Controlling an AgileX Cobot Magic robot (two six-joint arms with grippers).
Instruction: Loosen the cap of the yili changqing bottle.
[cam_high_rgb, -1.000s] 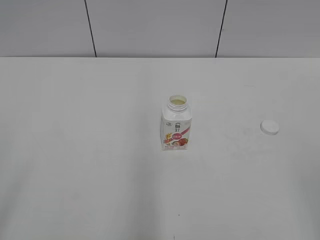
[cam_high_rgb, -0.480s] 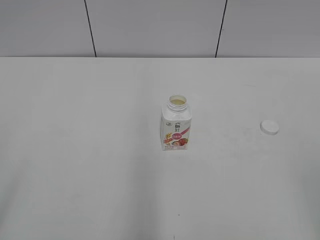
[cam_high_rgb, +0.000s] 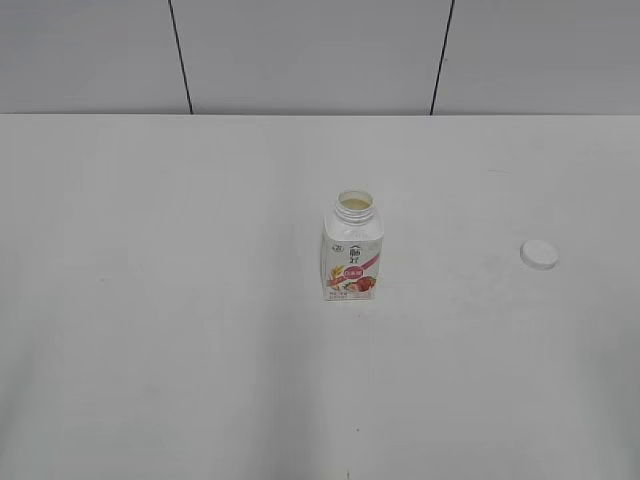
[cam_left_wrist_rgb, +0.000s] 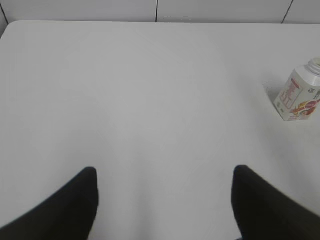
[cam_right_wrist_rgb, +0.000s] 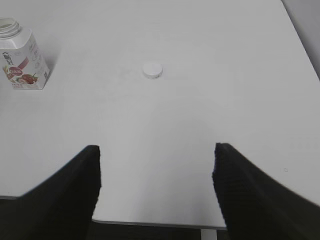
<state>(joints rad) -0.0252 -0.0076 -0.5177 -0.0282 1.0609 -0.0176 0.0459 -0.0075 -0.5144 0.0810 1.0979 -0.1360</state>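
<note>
The yili changqing bottle stands upright mid-table, its neck open with no cap on it. It also shows in the left wrist view and the right wrist view. The white cap lies flat on the table to the bottle's right, also in the right wrist view. My left gripper is open and empty, well short of the bottle. My right gripper is open and empty, back near the table's front edge. Neither arm shows in the exterior view.
The white table runs to a grey panelled wall at the back. The table's front edge and right edge show in the right wrist view.
</note>
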